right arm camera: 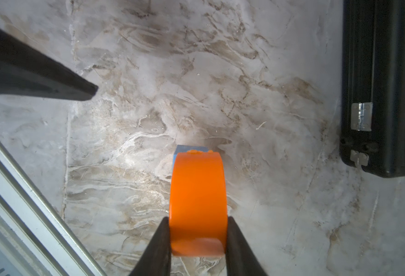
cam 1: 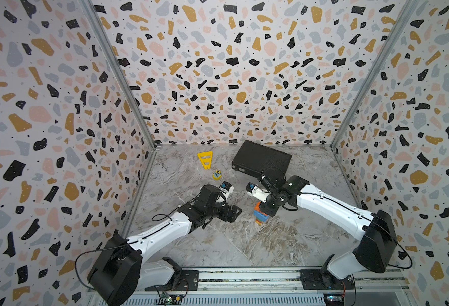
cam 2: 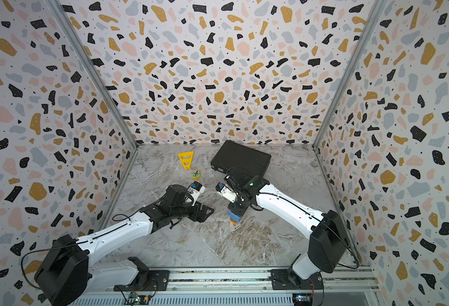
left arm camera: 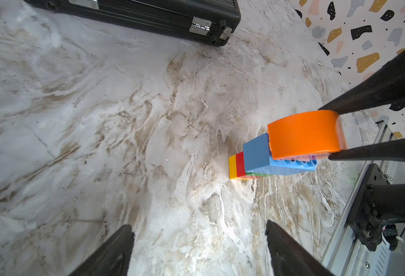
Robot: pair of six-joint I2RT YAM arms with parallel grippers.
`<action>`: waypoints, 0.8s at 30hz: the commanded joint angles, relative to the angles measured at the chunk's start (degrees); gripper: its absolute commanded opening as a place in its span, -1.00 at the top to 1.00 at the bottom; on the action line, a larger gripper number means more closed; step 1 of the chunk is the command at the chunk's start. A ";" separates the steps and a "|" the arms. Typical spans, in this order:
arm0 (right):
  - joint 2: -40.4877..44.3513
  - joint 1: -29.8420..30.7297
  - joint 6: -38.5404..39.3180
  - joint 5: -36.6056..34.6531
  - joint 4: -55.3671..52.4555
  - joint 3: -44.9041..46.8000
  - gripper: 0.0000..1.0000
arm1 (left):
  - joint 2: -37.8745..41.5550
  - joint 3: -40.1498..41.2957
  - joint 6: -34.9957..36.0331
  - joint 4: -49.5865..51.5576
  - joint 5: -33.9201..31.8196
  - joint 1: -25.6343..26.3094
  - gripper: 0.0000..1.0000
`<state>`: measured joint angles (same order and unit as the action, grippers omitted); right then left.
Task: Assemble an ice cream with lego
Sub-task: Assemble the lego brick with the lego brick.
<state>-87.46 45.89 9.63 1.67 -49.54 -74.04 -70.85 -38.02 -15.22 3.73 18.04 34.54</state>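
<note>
The ice cream [cam 1: 260, 215] [cam 2: 234, 216] stands upright on the marble table, just right of centre. In the left wrist view it shows a yellow brick [left arm camera: 232, 167] at the bottom, then red [left arm camera: 239, 164], green [left arm camera: 256, 174], wide blue bricks [left arm camera: 256, 155] and the orange dome [left arm camera: 302, 133] on top. Blue studs show along the dome's lower edge. My right gripper [right arm camera: 197, 223] [cam 1: 267, 210] reaches down from above and is shut on the orange dome [right arm camera: 197, 198]. Just left of the stack, my left gripper [left arm camera: 197, 227] [cam 1: 235, 212] is open and holds nothing.
A black case [cam 1: 261, 160] lies at the back, just behind the right arm's wrist. A yellow slotted triangle [cam 1: 205, 159] and a small yellow round piece [cam 1: 217, 174] lie at the back left. A metal rail [cam 1: 244, 278] runs along the front edge.
</note>
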 commanded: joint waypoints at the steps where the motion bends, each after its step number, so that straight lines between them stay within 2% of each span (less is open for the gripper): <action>1: 2.46 0.26 -3.27 -2.52 -2.16 -1.93 0.86 | -0.19 0.58 0.69 -1.78 0.68 -0.27 -0.74; 8: 3.38 0.34 -6.90 -2.57 -2.28 -2.93 0.86 | 0.10 0.67 0.89 -1.62 0.68 -0.30 -0.74; 24: 3.39 0.34 -3.06 4.01 -3.11 -1.88 0.86 | -0.69 0.67 0.97 -2.06 0.84 -0.36 -0.75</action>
<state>-84.68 45.89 5.63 4.03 -51.46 -74.98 -71.18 -38.02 -15.03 3.73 18.09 34.50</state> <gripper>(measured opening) 0.334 0.872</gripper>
